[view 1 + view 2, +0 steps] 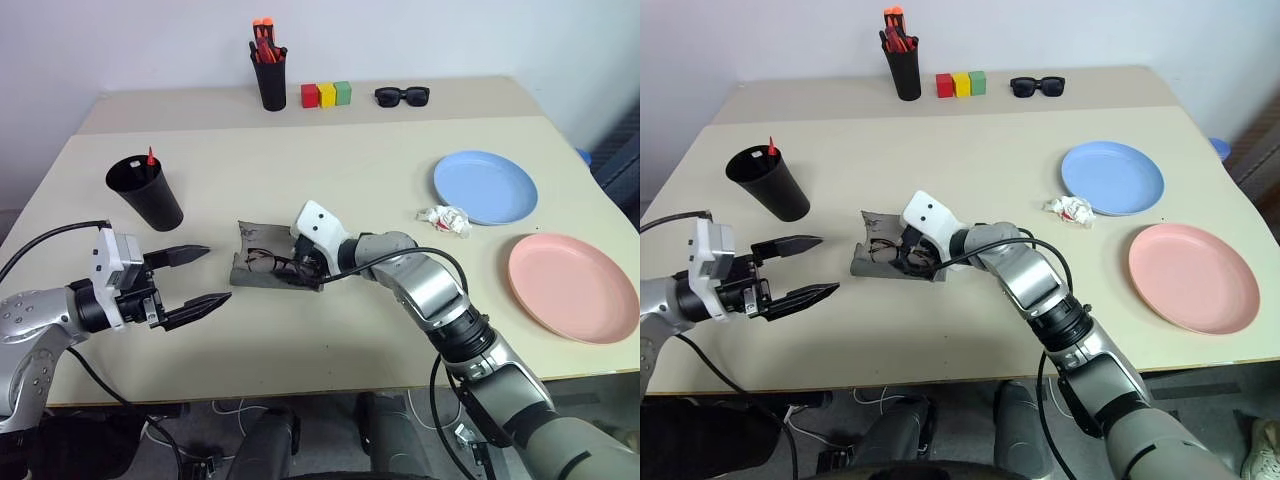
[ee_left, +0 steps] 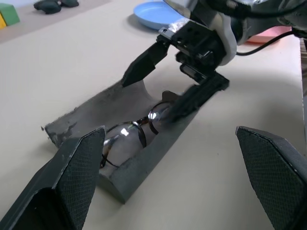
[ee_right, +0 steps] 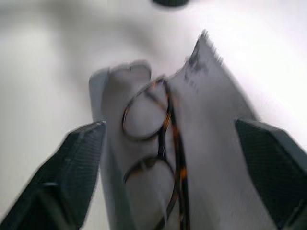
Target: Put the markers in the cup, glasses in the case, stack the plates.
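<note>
Case: grey felt case (image 1: 262, 270) at centre of the head view, flap folded back and lying open on the table (image 1: 330, 340).
Glasses: thin wire-frame glasses (image 1: 262, 262) resting inside the open case, lenses side by side along its trough.
Right gripper: right gripper (image 2: 160, 88) at the case's right end, fingers spread on either side of the glasses, gripping nothing; whether a fingertip touches the frame cannot be told.
Left gripper: left gripper (image 1: 203, 275) at lower left of the head view, fingers spread wide and empty, pointing toward the case from just beside its left end, apart from it.
Cup: black cup (image 1: 146, 192) at left, above the left gripper.
Marker: red-tipped marker (image 1: 151, 157) standing inside the cup, tip above the rim.
Plates: blue plate (image 1: 485, 187) at upper right, pink plate (image 1: 572, 286) below it at right edge, side by side, not stacked.
Other: crumpled wrapper (image 1: 444, 219) just beside the blue plate; pen holder (image 1: 268, 66), coloured blocks (image 1: 326, 95) and sunglasses (image 1: 402, 96) along the top.
</note>
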`<state>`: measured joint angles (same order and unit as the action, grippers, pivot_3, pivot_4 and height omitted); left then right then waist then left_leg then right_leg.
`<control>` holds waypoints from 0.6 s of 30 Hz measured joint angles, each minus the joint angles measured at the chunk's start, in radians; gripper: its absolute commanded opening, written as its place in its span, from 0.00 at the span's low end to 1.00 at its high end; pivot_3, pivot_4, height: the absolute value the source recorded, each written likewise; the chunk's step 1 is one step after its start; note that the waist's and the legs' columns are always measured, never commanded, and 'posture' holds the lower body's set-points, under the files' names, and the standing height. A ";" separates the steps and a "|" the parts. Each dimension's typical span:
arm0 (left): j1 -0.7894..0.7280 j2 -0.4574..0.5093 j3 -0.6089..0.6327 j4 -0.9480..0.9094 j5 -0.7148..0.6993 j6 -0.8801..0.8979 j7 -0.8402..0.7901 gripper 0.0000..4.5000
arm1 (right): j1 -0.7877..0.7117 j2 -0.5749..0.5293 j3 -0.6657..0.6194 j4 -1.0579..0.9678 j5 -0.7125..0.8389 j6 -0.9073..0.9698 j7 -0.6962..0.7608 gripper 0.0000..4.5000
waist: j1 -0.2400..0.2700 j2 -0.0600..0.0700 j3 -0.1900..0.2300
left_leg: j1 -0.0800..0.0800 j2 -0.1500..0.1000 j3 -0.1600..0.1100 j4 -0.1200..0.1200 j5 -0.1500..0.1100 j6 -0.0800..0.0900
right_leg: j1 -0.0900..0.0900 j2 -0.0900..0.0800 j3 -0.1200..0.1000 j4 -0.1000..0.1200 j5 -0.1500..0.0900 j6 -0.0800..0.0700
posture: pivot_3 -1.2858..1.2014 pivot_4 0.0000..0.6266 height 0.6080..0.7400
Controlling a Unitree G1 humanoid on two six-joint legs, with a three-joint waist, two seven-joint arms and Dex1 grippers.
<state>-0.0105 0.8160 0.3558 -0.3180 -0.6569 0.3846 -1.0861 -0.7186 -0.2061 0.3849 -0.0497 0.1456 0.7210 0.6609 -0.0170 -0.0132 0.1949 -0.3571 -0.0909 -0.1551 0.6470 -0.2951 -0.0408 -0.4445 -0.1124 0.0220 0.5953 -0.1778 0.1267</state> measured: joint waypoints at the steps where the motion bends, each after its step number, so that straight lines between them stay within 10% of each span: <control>1: -0.023 -0.005 -0.009 0.006 0.003 0.001 0.015 1.00 | 0.000 0.011 -0.027 -0.012 0.019 -0.009 -0.001 0.99 | 0.002 0.000 0.000 | 0.000 0.000 0.000 0.000 0.000 0.000 | 0.000 0.000 0.000 0.000 0.000 0.000 | 0.52 0.24 1.00; 6: -0.167 -0.056 -0.073 0.069 0.035 0.002 0.096 0.94 | 0.014 0.067 -0.231 -0.123 0.207 -0.084 0.040 1.00 | 0.002 0.000 0.000 | 0.000 0.000 -0.001 0.000 0.000 0.000 | 0.001 0.000 0.000 0.000 0.000 0.000 | 0.52 0.24 1.00; 15: -0.637 -0.230 -0.262 0.507 0.337 -0.120 0.350 0.01 | 0.162 -0.084 -0.330 -0.165 0.261 -0.170 0.107 1.00 | -0.004 -0.002 -0.001 | 0.001 -0.001 -0.001 0.001 0.001 -0.002 | 0.001 0.001 -0.001 0.000 0.000 0.000 | 0.52 0.24 1.00; 18: -0.767 -0.287 -0.340 0.668 0.404 -0.097 0.368 0.01 | 0.164 -0.083 -0.312 -0.179 0.261 -0.172 0.102 1.00 | -0.007 -0.002 -0.001 | 0.000 -0.001 -0.001 0.001 0.001 -0.002 | 0.001 0.001 -0.001 0.000 0.000 0.000 | 0.52 0.24 1.00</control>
<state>-0.7775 0.5294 0.0158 0.3496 -0.2530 0.2872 -0.7185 -0.5545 -0.2895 0.0729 -0.2288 0.4065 0.5494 0.7628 -0.0236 -0.0150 0.1939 -0.3568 -0.0921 -0.1558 0.6475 -0.2937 -0.0432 -0.4438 -0.1118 0.0213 0.5951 -0.1774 0.1267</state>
